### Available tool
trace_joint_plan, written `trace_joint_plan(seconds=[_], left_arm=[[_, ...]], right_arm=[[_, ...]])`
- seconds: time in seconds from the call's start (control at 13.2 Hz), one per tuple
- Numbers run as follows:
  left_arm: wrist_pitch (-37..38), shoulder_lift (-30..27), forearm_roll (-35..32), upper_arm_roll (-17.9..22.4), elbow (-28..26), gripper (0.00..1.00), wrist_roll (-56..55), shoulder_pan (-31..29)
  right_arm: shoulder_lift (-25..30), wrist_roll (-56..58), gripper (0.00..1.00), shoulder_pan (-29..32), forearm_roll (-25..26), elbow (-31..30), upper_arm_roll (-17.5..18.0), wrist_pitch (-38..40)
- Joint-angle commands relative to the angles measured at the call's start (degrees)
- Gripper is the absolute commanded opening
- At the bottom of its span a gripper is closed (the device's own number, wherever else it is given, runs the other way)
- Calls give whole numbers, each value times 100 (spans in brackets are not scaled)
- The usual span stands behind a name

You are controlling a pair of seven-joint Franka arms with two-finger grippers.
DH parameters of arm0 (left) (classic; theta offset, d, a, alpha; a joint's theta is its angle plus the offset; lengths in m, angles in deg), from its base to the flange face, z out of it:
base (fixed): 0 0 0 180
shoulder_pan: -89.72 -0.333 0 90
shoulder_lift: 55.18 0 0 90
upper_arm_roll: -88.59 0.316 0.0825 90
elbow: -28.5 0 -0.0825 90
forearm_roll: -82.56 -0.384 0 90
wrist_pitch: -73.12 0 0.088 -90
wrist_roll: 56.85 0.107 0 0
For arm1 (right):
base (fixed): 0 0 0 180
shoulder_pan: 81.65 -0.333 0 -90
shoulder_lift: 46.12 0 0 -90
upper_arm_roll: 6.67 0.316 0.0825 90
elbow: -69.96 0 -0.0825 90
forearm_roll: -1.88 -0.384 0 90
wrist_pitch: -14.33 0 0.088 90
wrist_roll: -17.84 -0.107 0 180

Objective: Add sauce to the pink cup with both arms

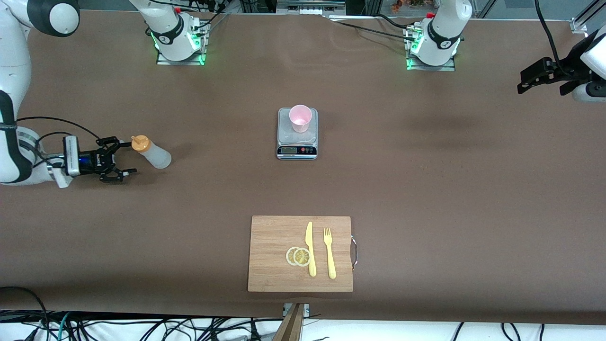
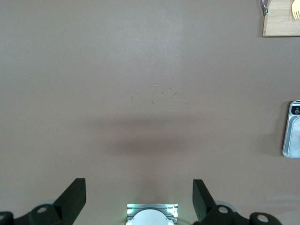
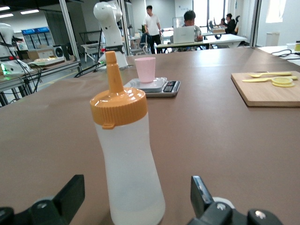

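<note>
The sauce bottle stands upright on the brown table near the right arm's end, long axis vertical, orange nozzle cap pointing straight up. The right gripper sits low, just beside the bottle at the table's end, fingers spread wide just short of the bottle, not touching it. The pink cup stands upright, mouth up, on the silver kitchen scale mid-table, well apart from the bottle and nearer the arm bases than the bamboo cutting board. The board lies at the table's edge nearest the front camera, carrying a yellow knife, a yellow fork and two lemon slices. The left gripper hangs high over the left arm's end of the table, waiting, fingers spread, nothing between them.
</note>
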Motion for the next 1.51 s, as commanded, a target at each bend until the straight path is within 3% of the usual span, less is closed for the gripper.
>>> trace_joint_plan(seconds=[0.0,0.45,0.98,1.43], left_arm=[[-37,-21,0,-31,-11,100,-11,-29],[-115,-21,27,-13,-11,100,7,-38],[-107,-47,9,-13,-11,100,-46,-38],[-124,-126,18,-31,-72,100,-99,-38]], right_arm=[[103,-476,100,18,209,418,-126,112],[489,-3005,100,-61,737,1622,-109,543],[1623,-6397,100,-1017,1308,1764,-74,543],[1870,-9614,100,-2037,1765,2151,-100,498]])
